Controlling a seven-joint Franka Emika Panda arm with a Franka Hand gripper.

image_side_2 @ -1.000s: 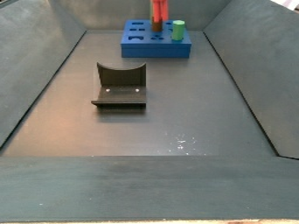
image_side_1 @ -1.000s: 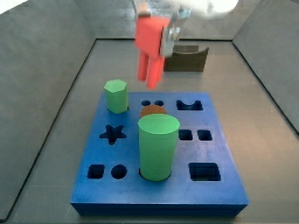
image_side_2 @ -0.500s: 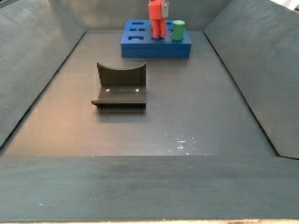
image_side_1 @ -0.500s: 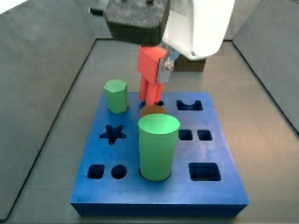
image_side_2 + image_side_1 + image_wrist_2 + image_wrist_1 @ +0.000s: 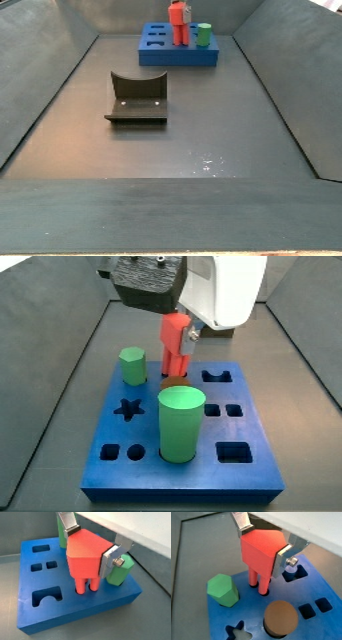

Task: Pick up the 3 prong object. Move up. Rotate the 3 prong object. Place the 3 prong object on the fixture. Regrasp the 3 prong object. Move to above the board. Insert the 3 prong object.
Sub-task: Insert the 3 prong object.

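While clamped on the red piece [image 5: 262,552], the gripper [image 5: 264,543] hangs over the blue board [image 5: 201,471] | prongs reach its top | fixture [image 5: 136,98] on dark grey floor [image 5: 201,140], well apart | grey walls around

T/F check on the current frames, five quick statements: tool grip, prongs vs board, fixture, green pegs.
1. The tool is shut on the red piece. True.
2. The red piece lies on the fixture. False: the fixture is bare; the piece is upright over the board.
3. The prongs point down at the board's top in both wrist views. True.
4. The hex peg lies flat on the floor. False: it stands upright in the board.
5. The big green cylinder is in the tool. False: it stands in the board, apart from the tool.
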